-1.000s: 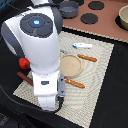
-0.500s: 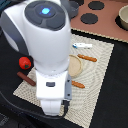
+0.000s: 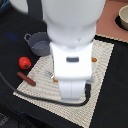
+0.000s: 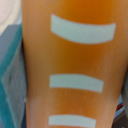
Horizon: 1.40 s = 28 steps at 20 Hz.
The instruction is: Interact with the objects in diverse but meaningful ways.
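Note:
The wrist view is filled by the yellow-orange bread loaf (image 4: 75, 65) with white slashes, very close to the camera. A grey and teal fingertip shows at the left edge there. In the exterior view the white arm (image 3: 72, 55) stands over the middle of the woven mat (image 3: 102, 85) and hides the gripper and the loaf. The blue-grey handled pot (image 3: 37, 43) sits at the mat's far corner on the exterior view's left. The red tomato (image 3: 24, 62) lies just off the mat, with the brown sausage (image 3: 26, 78) in front of it at the mat's edge.
A black cable (image 3: 45, 97) loops across the mat's front. A small pale item (image 3: 50, 74) lies beside the arm's base. A pale bowl (image 3: 123, 18) stands on the brown surface at the exterior view's far right.
The arm has swung toward the exterior view's right. It now covers the middle of the mat and the plate, and the pot has come into sight.

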Available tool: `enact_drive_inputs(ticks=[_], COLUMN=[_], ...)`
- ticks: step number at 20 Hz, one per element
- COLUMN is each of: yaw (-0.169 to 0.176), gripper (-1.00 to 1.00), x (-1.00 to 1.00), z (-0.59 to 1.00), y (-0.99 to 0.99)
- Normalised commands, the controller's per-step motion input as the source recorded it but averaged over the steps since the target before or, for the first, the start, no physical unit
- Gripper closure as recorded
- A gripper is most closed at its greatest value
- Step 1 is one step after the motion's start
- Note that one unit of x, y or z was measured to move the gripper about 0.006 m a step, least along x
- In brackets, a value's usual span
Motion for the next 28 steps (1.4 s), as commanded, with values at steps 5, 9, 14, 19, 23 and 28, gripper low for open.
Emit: enact_drive_inputs(ticks=[5,9,14,19,23,28], yaw=[0.06,0.062,0.064,0.063,0.058,0.048], gripper=[1.0,1.0,1.0,1.0,1.0,1.0], x=[-0.17,-0.2,-0.32,-0.37,-0.34,-0.46], z=[0.28,0.18,0.09,0.0,-0.08,-0.44], y=[0.72,0.72,0.68,0.62,0.54,0.1])
